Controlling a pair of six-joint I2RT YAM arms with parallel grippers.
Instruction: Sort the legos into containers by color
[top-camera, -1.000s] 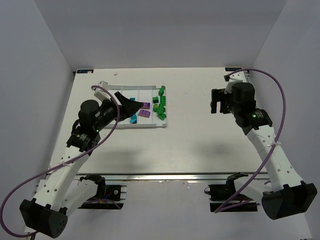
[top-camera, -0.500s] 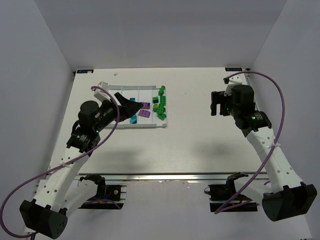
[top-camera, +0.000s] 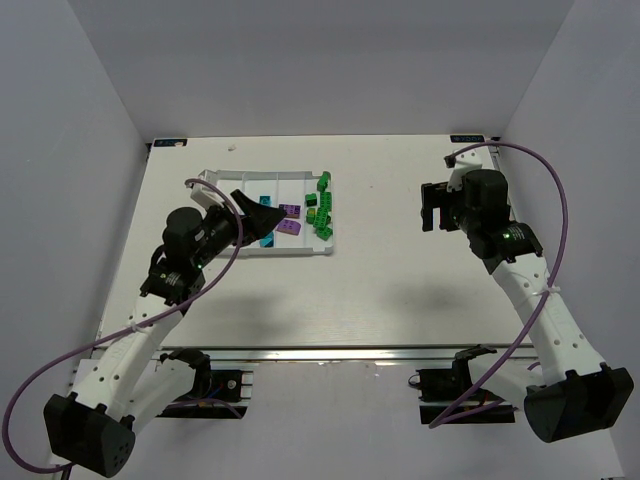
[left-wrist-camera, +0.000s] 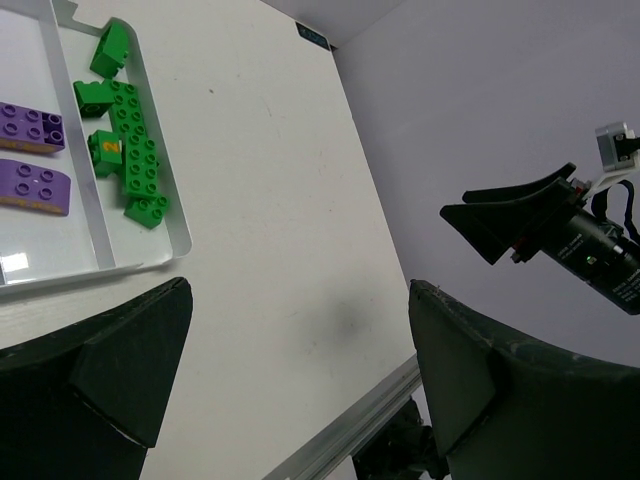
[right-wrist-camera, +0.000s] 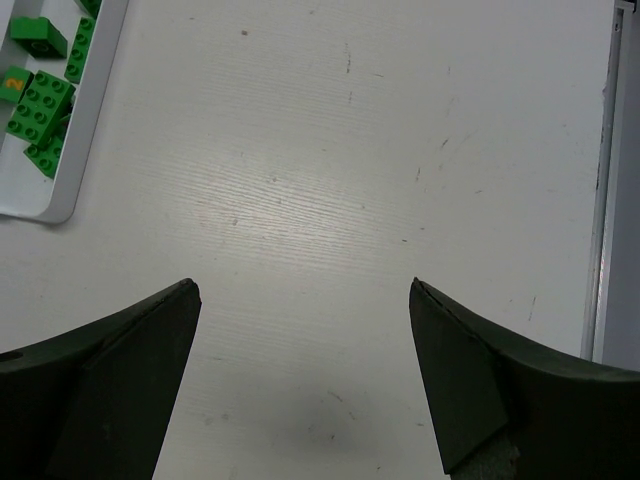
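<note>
Legos (top-camera: 322, 212) lie in the tray (top-camera: 300, 246); left gripper (left-wrist-camera: 300, 290), right gripper (right-wrist-camera: 303, 286) spread wide

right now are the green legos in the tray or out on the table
In the tray: the green legos lie inside its rightmost compartment, within the raised rim.

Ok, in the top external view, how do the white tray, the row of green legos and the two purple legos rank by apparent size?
1. white tray, largest by far
2. row of green legos
3. far purple lego and near purple lego: too alike to rank
</note>
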